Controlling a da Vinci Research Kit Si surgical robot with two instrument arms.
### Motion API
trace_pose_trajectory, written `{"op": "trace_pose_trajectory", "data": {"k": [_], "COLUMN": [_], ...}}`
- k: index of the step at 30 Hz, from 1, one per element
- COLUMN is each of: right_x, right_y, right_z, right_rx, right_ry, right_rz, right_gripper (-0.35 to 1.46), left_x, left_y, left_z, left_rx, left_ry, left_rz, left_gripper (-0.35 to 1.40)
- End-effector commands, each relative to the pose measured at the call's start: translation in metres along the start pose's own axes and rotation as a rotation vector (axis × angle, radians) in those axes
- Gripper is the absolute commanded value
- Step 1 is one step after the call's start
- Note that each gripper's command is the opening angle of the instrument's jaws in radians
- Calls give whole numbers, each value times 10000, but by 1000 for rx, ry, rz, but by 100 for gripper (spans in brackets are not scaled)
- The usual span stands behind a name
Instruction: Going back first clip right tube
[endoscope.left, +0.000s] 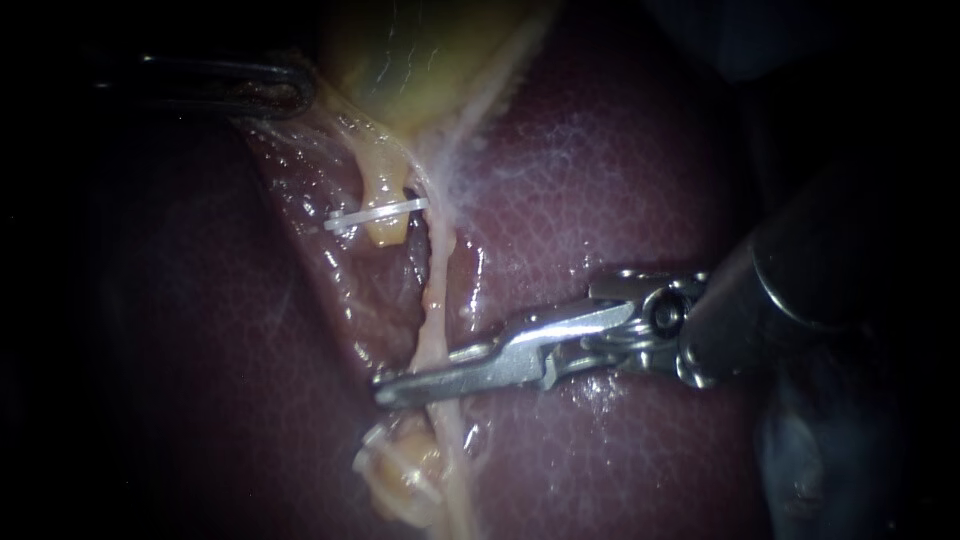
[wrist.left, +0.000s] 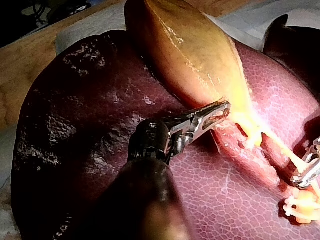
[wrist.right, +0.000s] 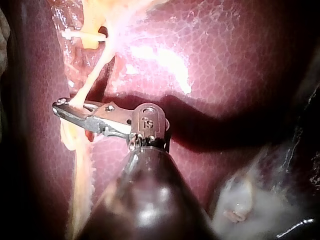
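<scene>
Tube (endoscope.left: 434, 305) beside clip (endoscope.left: 375, 213) is clamped in nearly closed end effector of R instrument (endoscope.left: 387, 391); gallbladder (wrist.left: 195, 55) is pinched by L instrument (wrist.left: 225, 108).

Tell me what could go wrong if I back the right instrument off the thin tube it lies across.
The right instrument lies across the right tube; backing off could snag and stretch or tear that thin strand.
The white clip on the short stub sits close by; a sideways swing might knock it.
The left instrument holds the gallbladder taut, so any tug likely adds strain.
</scene>
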Motion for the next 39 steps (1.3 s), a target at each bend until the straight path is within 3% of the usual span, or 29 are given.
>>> {"op": "trace_pose_trajectory", "data": {"k": [1, 2, 4, 6, 8, 10, 12, 15, 18, 23, 28, 33, 39], "right_x": [-1, -1, -3, -5, -6, -7, -8, -13, -17, -16, 0, 16, 26], "right_y": [0, 0, -1, -1, -1, -1, -2, -5, -9, -26, -44, -59, -73], "right_z": [0, 0, 1, 2, 2, 0, -3, -13, -29, -62, -92, -114, -126], "right_rx": [7, 15, 19, 23, 12, -33, -97, -153, -188, -233, -257, -281, -294], "right_ry": [-9, -18, -22, -27, -17, -2, -24, -116, -181, -181, -183, -182, -180], "right_rz": [1, 1, -12, -144, -257, -341, -468, -617, -755, -931, -1018, -1056, -1063], "right_gripper": [-35, -35, 5, 34, 44, 48, 50, 50, 50, 50, 50, 50, 50], "left_x": [0, 0, 0, 0, 0, 1, 1, 1, 1, 1, 1, 1, 1], "left_y": [0, 0, 0, 1, 1, 1, 1, 1, 1, 1, 1, 1, 1], "left_z": [0, -1, -1, -1, -2, -3, -3, -4, -5, -5, -5, -5, -5], "left_rx": [0, 1, 1, 1, 2, 2, 2, 2, 3, 3, 3, 3, 3], "left_ry": [0, 0, 0, 0, 0, 0, 0, 1, 1, 1, 1, 1, 1], "left_rz": [0, 0, 0, 0, 0, 0, 0, 1, 1, 1, 1, 1, 1], "left_gripper": [-35, -35, -35, -35, -35, -35, -35, -35, -35, -35, -35, -35, -35]}}
